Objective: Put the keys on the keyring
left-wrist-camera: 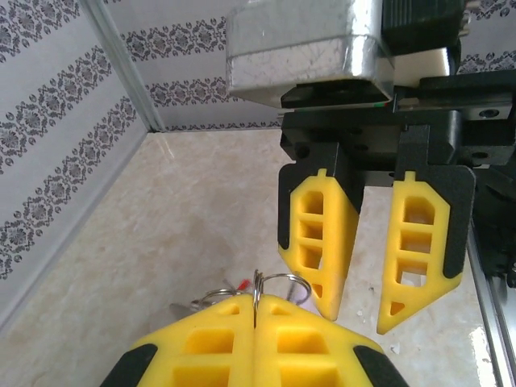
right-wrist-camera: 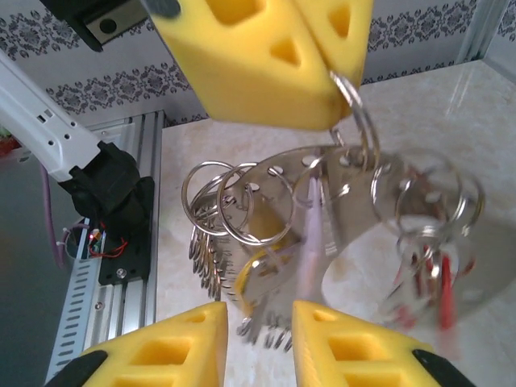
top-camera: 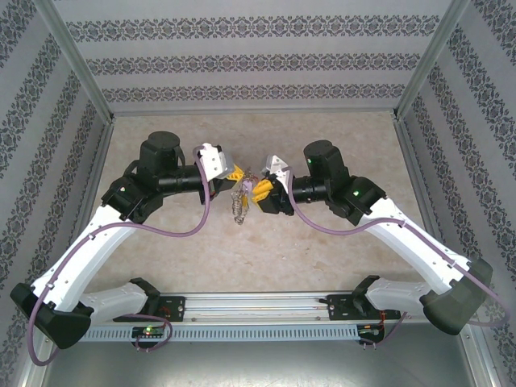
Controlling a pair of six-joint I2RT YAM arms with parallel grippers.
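The keyring (top-camera: 239, 203) hangs above the table centre between both grippers, with a bunch of small silvery keys (right-wrist-camera: 208, 256) and split rings. My left gripper (left-wrist-camera: 256, 300) is shut on the thin loop (left-wrist-camera: 300, 279), and its yellow fingers (right-wrist-camera: 258, 64) pinch the loop from above. The right gripper (right-wrist-camera: 258, 324) is open just below the dangling bunch, its fingers (left-wrist-camera: 322, 234) a short way from the loop. A pale lilac key (right-wrist-camera: 310, 238) hangs blurred in the bunch above the right jaws. I cannot tell if it is threaded. A red piece (right-wrist-camera: 442, 286) dangles at the right.
The beige tabletop (top-camera: 322, 258) lies under the bunch, walled by patterned panels (top-camera: 242, 60) at the back and sides. An aluminium rail (top-camera: 258, 306) with both arm bases runs along the near edge. The left arm's base (right-wrist-camera: 113, 193) stands on the rail.
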